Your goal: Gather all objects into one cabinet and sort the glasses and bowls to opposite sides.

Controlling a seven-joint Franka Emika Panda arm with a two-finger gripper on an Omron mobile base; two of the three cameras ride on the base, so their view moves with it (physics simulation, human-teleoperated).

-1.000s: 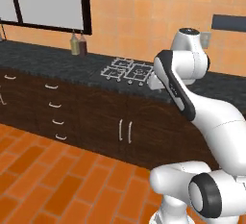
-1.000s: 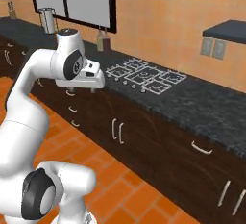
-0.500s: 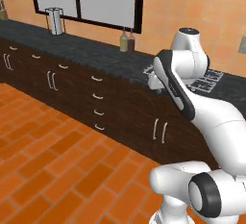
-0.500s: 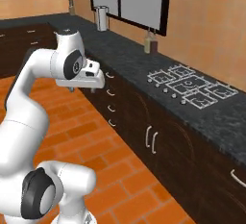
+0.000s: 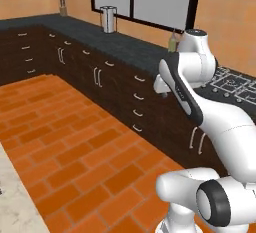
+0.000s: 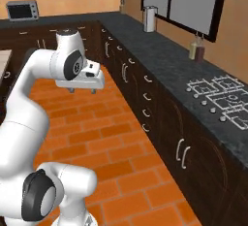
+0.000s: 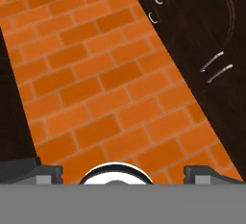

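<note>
Orange brick floor (image 7: 96,88) lies under the white arm's pincer (image 6: 81,90), whose jaws stand wide and hold nothing. The cups, bowls and shelf cabinet cannot be seen from here, so their place cannot be told. The risk, as judged, is the raised arm clipping the dark speckled stone desk (image 6: 164,55) or its dark wooden drawers (image 5: 115,84) while the base drives close by.

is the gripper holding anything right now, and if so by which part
Nothing is held. The gripper hangs open above the brick floor, with only floor between its fingertips.
</note>
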